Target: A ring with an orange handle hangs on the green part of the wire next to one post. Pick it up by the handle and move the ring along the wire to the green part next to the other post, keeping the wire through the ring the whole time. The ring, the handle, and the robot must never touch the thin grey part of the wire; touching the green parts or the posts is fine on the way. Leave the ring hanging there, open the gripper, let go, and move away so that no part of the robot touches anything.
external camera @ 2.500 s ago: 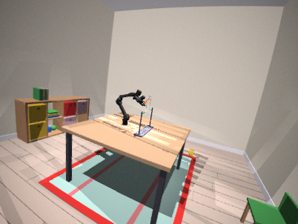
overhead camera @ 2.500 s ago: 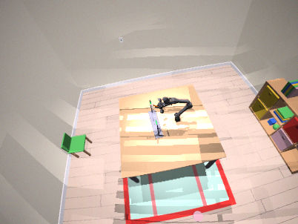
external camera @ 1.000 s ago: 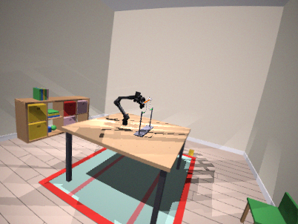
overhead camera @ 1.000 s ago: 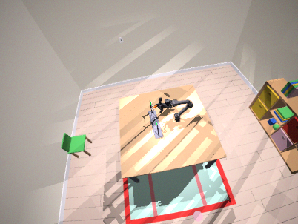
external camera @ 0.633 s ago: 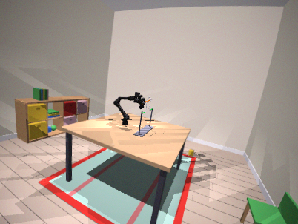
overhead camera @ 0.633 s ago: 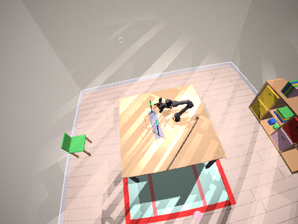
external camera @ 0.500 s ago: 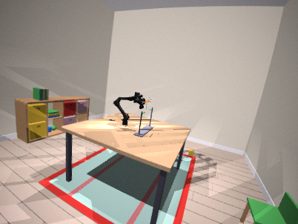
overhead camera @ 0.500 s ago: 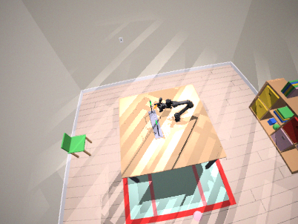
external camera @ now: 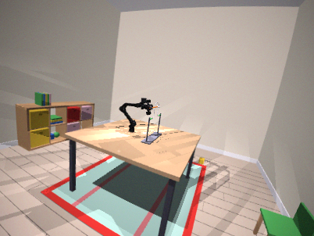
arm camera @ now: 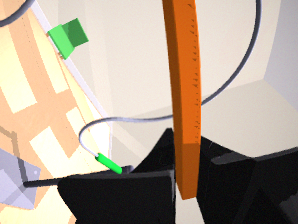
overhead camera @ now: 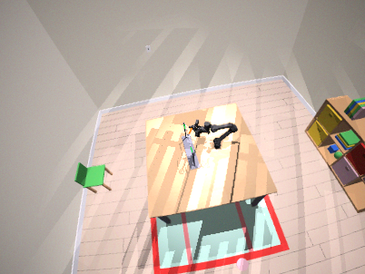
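Ring (arm camera: 249,63) and orange handle (arm camera: 184,83) are up in the air above the desk (external camera: 172,156), carried by the tool (arm camera: 178,185). In the wrist view the tool is clamped on the lower end of the handle, its two dark fingers pressed against it from either side. From there the handle runs straight up and away from the tool, and the thin grey wire arcs off to the right of it and back down behind it.

Below and left of the tool, the grey wire (arm camera: 100,125) curls in a loop and ends in a short green part (arm camera: 109,163) close to the left finger. Whether the wire passes through the ring cannot be made out here.

From the exterior view, the tool (external camera: 150,106) sits at the end of the black arm (external camera: 129,109), a little above the tops of the two posts (external camera: 149,126), and the handle (external camera: 155,105) pokes out beyond it. The posts stand on a grey plate (external camera: 150,140) below and to one side of the tool.

A green chair (arm camera: 68,36) shows far off past the tool's left side.
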{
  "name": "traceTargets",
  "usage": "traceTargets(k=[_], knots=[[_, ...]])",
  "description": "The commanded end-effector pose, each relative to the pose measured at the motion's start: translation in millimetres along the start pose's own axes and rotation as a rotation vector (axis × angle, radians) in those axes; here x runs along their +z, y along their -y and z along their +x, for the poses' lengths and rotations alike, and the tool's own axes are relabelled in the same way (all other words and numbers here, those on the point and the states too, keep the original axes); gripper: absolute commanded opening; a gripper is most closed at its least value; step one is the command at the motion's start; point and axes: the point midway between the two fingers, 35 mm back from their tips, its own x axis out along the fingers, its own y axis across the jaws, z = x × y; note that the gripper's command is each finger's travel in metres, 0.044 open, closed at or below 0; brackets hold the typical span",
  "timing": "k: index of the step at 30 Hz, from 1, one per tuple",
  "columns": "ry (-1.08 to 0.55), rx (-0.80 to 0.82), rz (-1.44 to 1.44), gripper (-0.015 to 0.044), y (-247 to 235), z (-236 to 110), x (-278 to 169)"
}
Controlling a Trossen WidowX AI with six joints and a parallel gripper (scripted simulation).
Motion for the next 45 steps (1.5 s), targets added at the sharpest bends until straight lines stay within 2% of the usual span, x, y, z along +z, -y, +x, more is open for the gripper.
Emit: traceTargets(k=[1,45], knots=[[0.008,-0.028,-0.059,-0.015,0,0,0],[0.066,-0.298,-0.533,-0.015,17,0,4]])
